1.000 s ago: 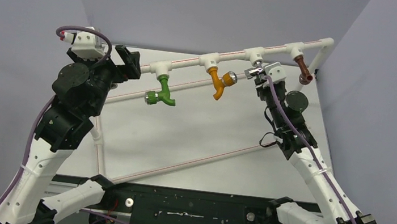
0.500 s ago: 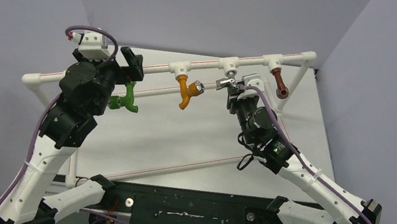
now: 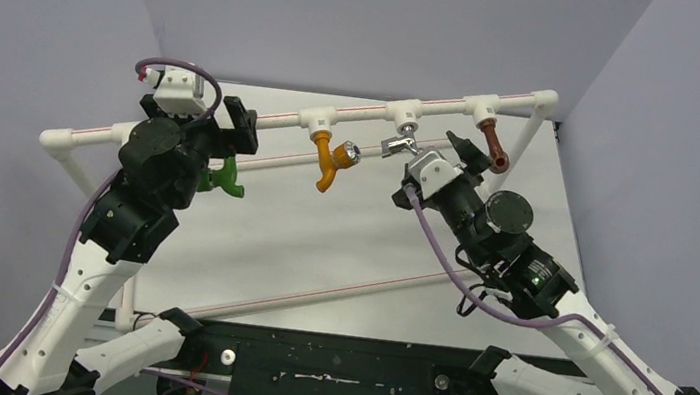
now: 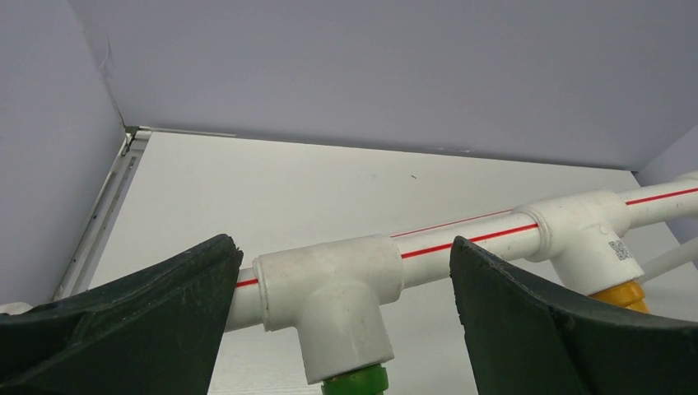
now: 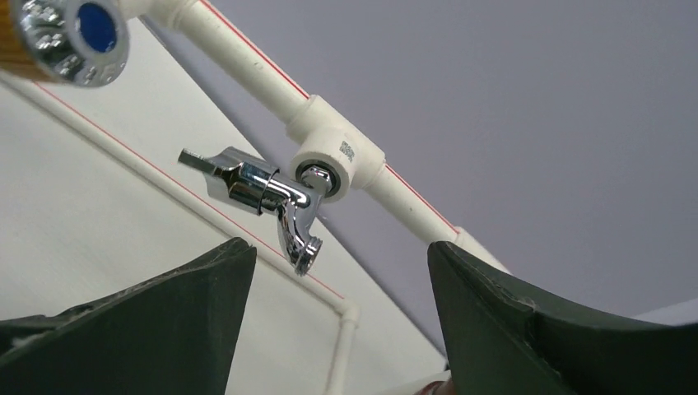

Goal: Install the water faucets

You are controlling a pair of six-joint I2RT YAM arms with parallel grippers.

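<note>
While the chrome faucet (image 3: 399,145) sits in the mouth of its white tee (image 5: 333,160) on the raised pipe rail (image 3: 265,117), at the tabletop's (image 3: 319,254) twelve o'clock, the right pincer (image 5: 336,247) stands open near its four o'clock, holding nothing, both fingers clear of the metal; the orange faucet (image 3: 328,160) hangs at the chrome one's nine o'clock, the brown faucet (image 3: 493,147) at its three o'clock; the left pincer (image 4: 342,243) gapes fully wide, straddling the second tee (image 4: 329,280) above the green faucet (image 3: 224,179) without gripping it.
</note>
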